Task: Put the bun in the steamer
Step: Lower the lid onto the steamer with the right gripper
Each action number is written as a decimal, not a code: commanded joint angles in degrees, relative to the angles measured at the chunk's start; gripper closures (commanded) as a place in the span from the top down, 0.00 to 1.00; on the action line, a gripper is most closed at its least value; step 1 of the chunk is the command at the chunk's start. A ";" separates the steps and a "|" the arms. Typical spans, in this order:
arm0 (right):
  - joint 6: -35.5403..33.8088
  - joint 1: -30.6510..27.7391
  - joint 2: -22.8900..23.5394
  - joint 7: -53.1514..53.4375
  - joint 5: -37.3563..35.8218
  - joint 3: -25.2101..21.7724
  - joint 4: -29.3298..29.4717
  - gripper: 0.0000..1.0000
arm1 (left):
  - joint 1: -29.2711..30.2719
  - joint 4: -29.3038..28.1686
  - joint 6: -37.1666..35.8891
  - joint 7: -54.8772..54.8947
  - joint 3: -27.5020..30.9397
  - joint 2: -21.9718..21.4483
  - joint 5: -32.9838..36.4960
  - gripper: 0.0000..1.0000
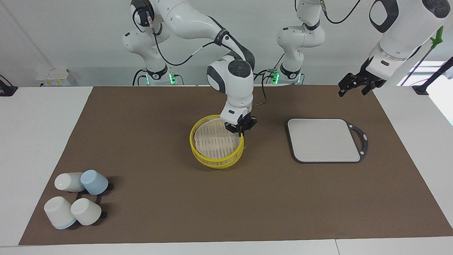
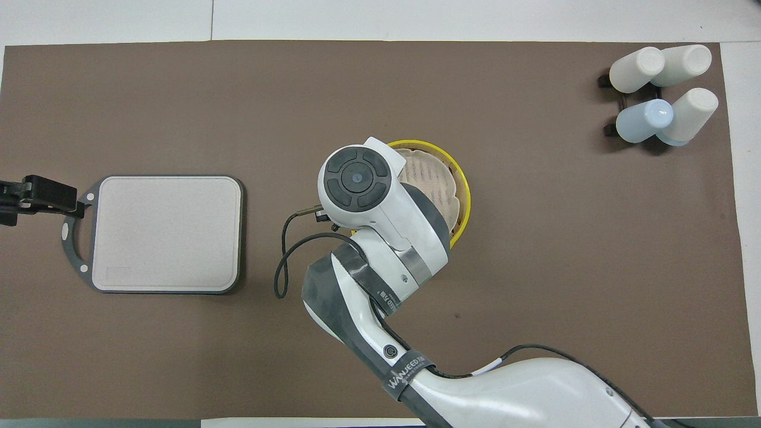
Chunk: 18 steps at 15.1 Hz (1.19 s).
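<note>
Yellow-rimmed steamer (image 1: 216, 145) under right gripper (image 1: 241, 130), bun unseen.

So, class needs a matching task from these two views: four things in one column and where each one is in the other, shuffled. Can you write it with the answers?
Things:
1. steamer
2. grey board
3. cups
4. right gripper

Places:
A. flat on the brown mat, toward the left arm's end
B. over the steamer's rim
C. middle of the mat
D. toward the right arm's end, farther from the robots than the steamer

Pairs: 1-C, 2-A, 3-D, 4-B
</note>
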 commanded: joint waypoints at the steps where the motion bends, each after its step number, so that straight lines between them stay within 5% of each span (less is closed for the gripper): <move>1: 1.73 0.07 -2.09 2.12 0.34 0.25 -3.10 0.00 | -0.57 5.92 -4.12 1.00 -0.16 2.64 2.44 1.00; 14: 1.81 1.56 -3.41 5.02 0.34 0.17 -6.27 0.00 | -2.07 6.20 -3.87 1.26 0.10 2.21 2.18 1.00; 16: 1.64 1.56 -3.58 4.93 0.25 0.17 -6.62 0.99 | -1.80 6.11 -3.60 1.70 0.19 2.29 1.91 1.00; 18: 1.46 2.44 -3.58 5.19 -0.53 0.17 -6.10 1.00 | -1.80 5.85 -3.43 1.96 0.19 2.12 1.74 1.00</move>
